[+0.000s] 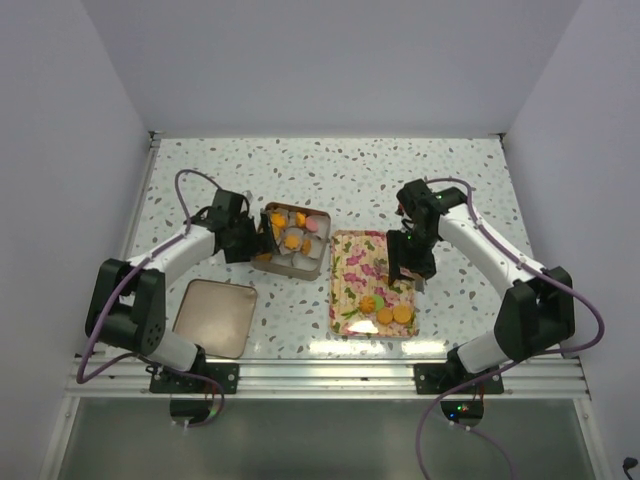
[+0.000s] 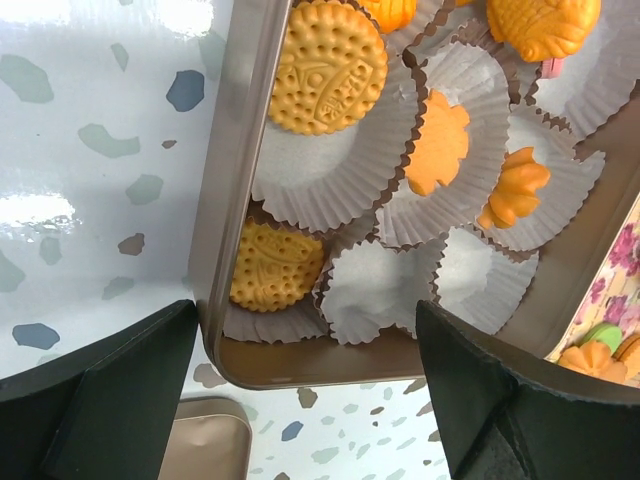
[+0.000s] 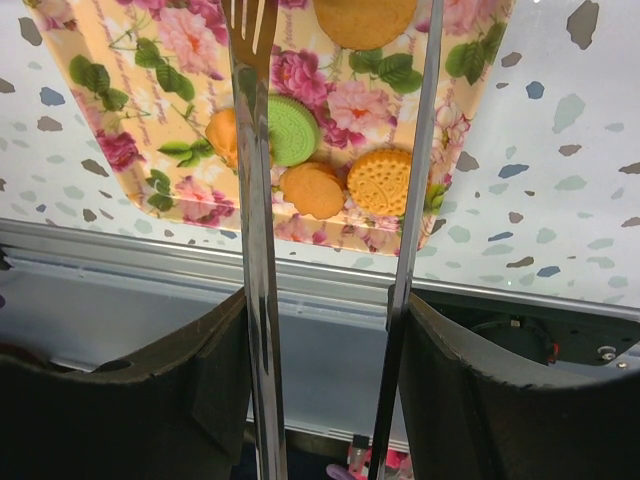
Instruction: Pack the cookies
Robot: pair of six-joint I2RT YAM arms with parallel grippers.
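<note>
Several orange cookies and a green one lie at the near end of the flowered tray. More orange cookies and a pink one sit in white paper cups inside the brown tin. My left gripper is open at the tin's near corner, one finger outside its side wall; it also shows in the top view. My right gripper holds metal tongs, whose tips hang apart and empty over the tray; it stands above the tray's middle in the top view.
The tin's lid lies near the left arm's base, close to the front edge; its corner shows in the left wrist view. The metal front rail runs just below the tray. White walls enclose the table on three sides.
</note>
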